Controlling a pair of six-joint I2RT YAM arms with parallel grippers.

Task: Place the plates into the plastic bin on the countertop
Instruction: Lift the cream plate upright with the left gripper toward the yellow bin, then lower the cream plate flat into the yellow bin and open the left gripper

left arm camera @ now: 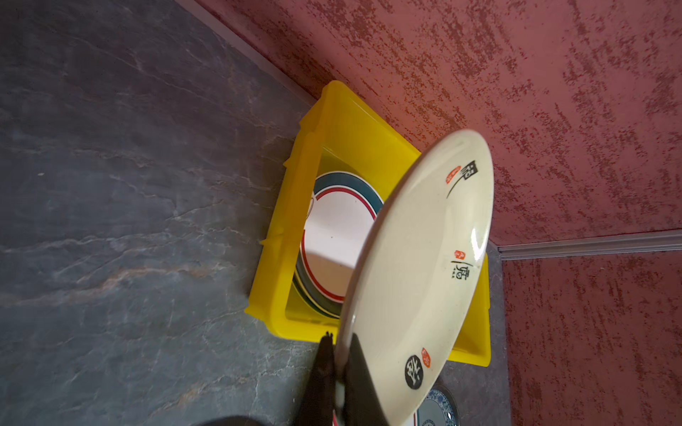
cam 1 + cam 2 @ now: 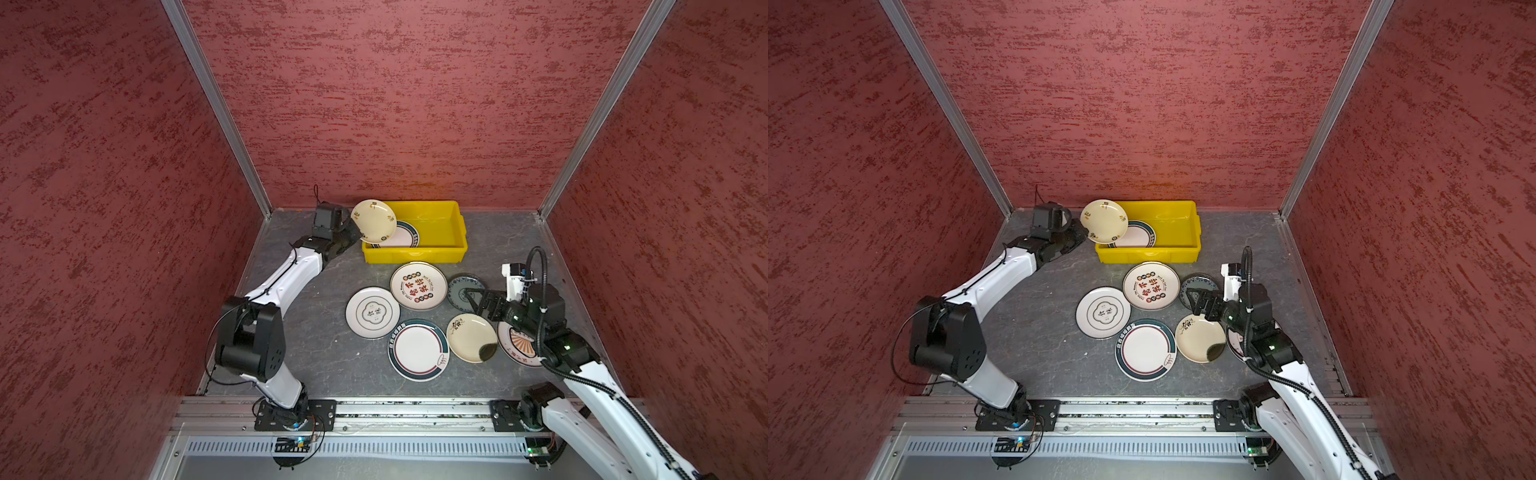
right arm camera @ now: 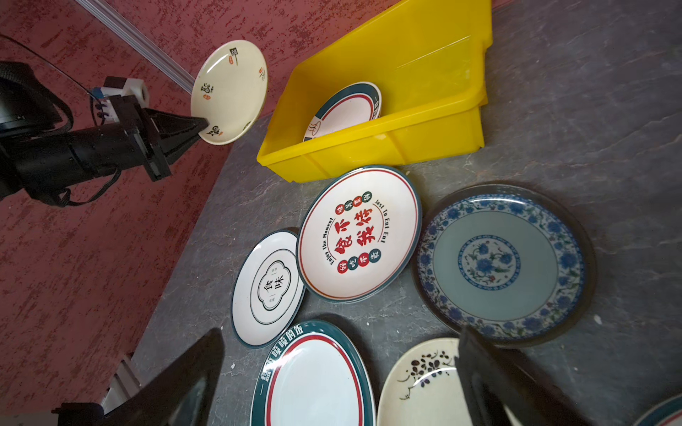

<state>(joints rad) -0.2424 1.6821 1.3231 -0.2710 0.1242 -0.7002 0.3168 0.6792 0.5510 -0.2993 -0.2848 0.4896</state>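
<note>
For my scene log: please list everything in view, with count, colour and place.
plastic bin: 1, yellow, at the back.
plate in bin: at least 1, teal-rimmed white.
held plate: 1, cream, tilted over bin's left end.
red-lettered plate: 1, white, before bin.
clover-mark plate: 1, white, leftmost.
teal-rimmed plate: 1, white, frontmost.
flowered plate: 1, cream, beside it.
blue plate: 1, blue-grey, right of red-lettered.
sunburst plate: 1, white, partly under right arm.
countertop: 1, dark grey.
walls: 3, red.
left gripper: black, shut on held plate.
right gripper: black, open, above loose plates.
</note>
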